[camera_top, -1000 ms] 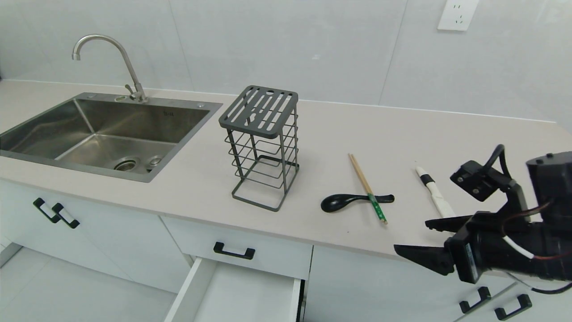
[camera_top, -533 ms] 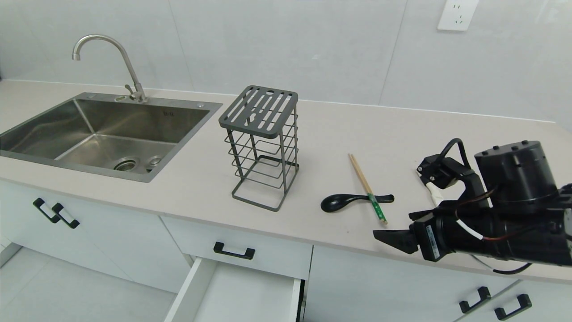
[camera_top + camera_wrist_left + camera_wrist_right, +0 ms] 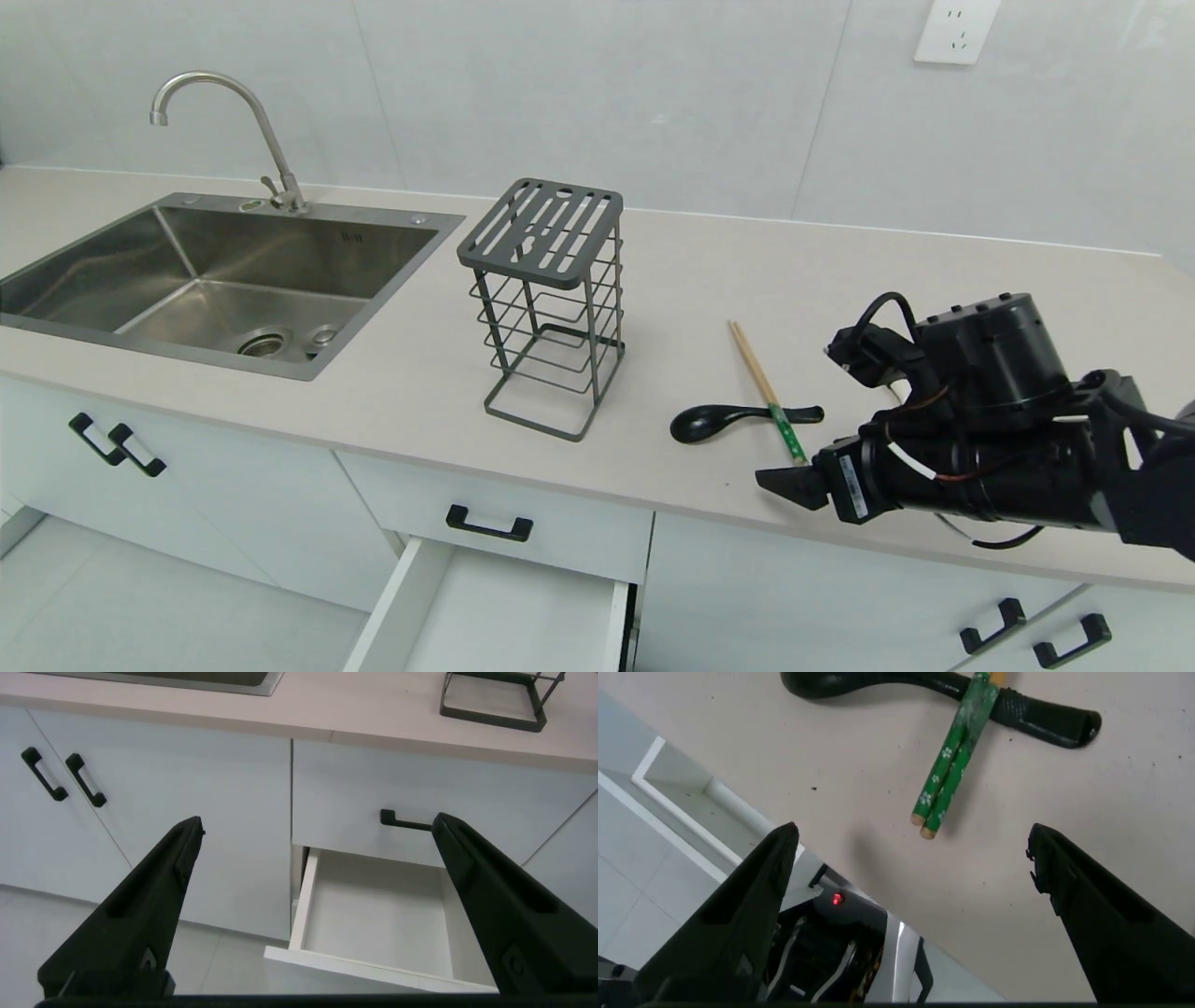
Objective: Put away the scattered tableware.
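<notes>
A black spoon (image 3: 724,420) lies on the counter (image 3: 840,280) with a pair of green-tipped wooden chopsticks (image 3: 767,392) across its handle. My right gripper (image 3: 789,485) hovers open near the counter's front edge, just right of the chopsticks' green ends. In the right wrist view the spoon (image 3: 878,683) and chopsticks (image 3: 957,751) lie ahead of my right gripper (image 3: 924,924), with nothing between its fingers. My left gripper (image 3: 318,924) is open in front of the cabinets, over the pulled-out drawer (image 3: 374,915). The right arm covers the counter spot behind it.
A dark wire rack (image 3: 551,308) with a slotted top stands mid-counter, left of the spoon. Farther left are the steel sink (image 3: 215,280) and its faucet (image 3: 224,121). The white drawer (image 3: 504,616) under the rack stands open. Bare counter lies behind the chopsticks.
My right arm has swung left along the counter's front edge toward the chopsticks and spoon, and now covers the white-handled utensil seen earlier. Spoon, chopsticks and rack have not moved.
</notes>
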Available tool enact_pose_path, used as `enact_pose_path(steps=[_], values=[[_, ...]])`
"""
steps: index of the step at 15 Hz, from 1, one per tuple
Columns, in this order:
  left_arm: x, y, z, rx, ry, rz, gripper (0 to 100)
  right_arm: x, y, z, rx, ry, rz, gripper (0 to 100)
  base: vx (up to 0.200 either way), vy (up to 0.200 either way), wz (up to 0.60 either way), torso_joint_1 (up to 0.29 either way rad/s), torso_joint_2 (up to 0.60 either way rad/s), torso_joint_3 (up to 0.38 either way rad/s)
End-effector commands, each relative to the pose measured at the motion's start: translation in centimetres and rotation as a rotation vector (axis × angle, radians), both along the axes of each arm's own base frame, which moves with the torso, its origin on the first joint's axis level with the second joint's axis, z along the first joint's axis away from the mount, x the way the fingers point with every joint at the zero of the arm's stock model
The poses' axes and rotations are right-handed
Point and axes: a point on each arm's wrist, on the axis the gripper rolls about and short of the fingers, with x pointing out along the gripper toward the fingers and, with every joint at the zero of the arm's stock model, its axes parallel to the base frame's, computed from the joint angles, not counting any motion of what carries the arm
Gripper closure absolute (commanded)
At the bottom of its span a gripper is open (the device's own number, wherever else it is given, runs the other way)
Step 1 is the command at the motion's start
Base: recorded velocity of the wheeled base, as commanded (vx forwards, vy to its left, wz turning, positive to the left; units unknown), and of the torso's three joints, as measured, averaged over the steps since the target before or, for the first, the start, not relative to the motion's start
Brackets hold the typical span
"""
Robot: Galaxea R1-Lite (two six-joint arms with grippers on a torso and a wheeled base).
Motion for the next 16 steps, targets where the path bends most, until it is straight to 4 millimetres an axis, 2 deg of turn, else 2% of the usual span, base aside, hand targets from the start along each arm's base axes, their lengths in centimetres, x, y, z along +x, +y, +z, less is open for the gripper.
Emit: enact_pose_path(steps=[1, 5, 8, 15, 16], values=[[0.0, 0.0, 0.0, 0.000, 0.002, 0.000, 0, 0.9, 0.6, -0.8, -0.012, 0.020, 0.001, 0, 0.000, 0.000, 0.00, 0.000, 0.00, 0.000], [0.0, 0.0, 0.0, 0.000, 0.002, 0.000, 0, 2.3, 1.1, -1.7, -0.010, 0.011, -0.005, 0, 0.000, 0.000, 0.00, 0.000, 0.00, 0.000], [0.0, 0.0, 0.0, 0.000, 0.002, 0.000, 0, 3.5, 0.8, -2.1, -0.011, 0.012, -0.033, 0, 0.000, 0.000, 0.00, 0.000, 0.00, 0.000], [0.0, 0.0, 0.0, 0.000, 0.002, 0.000, 0, 4.5, 1.2, -1.9, -0.020, -0.009, -0.053, 0, 0.000, 0.000, 0.00, 0.000, 0.00, 0.000], [0.0, 0.0, 0.0, 0.000, 0.002, 0.000, 0, 4.6, 1.2, -2.1, -0.021, -0.006, -0.053, 100, 0.000, 0.000, 0.00, 0.000, 0.00, 0.000]])
